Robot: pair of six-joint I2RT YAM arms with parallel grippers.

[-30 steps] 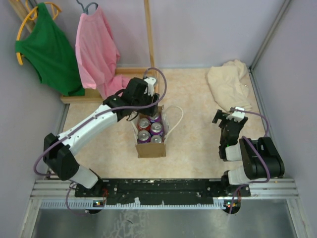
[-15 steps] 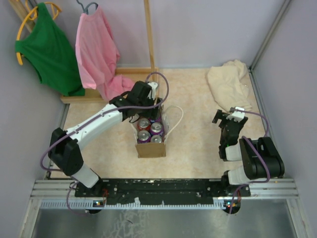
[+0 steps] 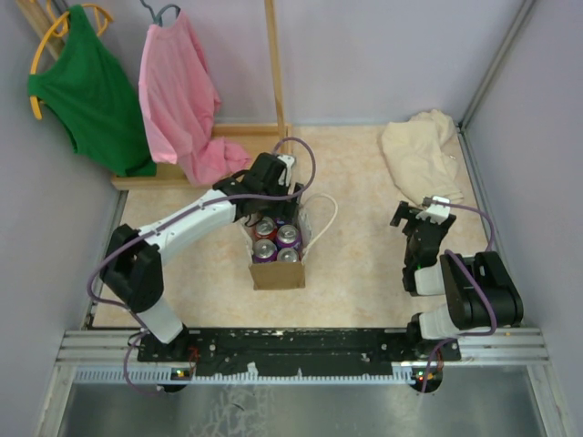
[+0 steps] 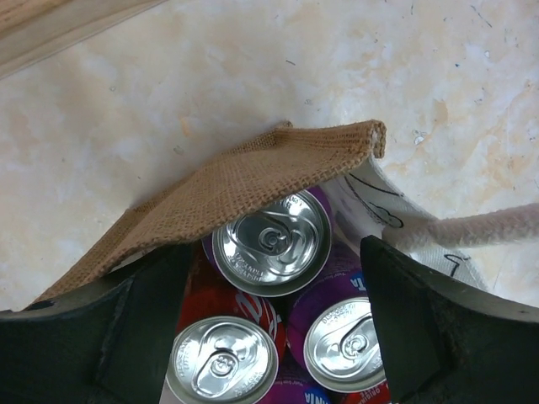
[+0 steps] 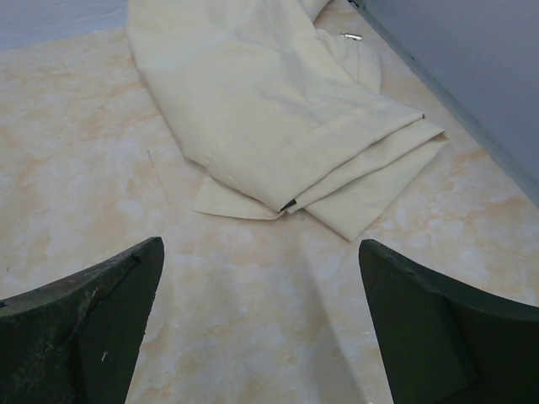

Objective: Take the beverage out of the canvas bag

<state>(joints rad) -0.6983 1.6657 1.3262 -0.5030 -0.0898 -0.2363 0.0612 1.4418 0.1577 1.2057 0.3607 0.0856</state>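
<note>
**Task status: extraction not begun.** The canvas bag (image 3: pixel 278 273) stands mouth up on the tabletop (image 3: pixel 364 282). Every beverage can (image 4: pixel 271 242) that shows is inside it. No can is raised above the rim, and none lies on the tabletop beside the bag.

**Gripper state.**
- The left gripper (image 4: pixel 276 252) hangs directly over the far end of the bag. Its jaws are spread to either side of the can tops and it holds nothing. No contact with a can shows in the wrist view.
- The right gripper (image 5: pixel 261 252) sits well to the right of the bag, jaws apart and empty, facing the cream cloth (image 5: pixel 269 101).

**Steps left, as judged from this position.**
1. Lower the left gripper into the bag.
2. Close it on one can.
3. Lift that can clear of the rim.

The far wall of the bag leans inward over part of the farthest can (a likely snag on the way down).

**Inventory.**
- Canvas bag: one. One white loop handle (image 3: pixel 325 217) shows plainly on its right side.
- Beverage cans: four tops show from above and three from the left wrist. The left arm hides the far end of the bag, so the total cannot be told.
- Cream cloth: one, far right of the bag.
- Hanging garments: two, a green garment (image 3: pixel 91 100) and a pink garment (image 3: pixel 178 91), behind and to the left of the bag.
</note>
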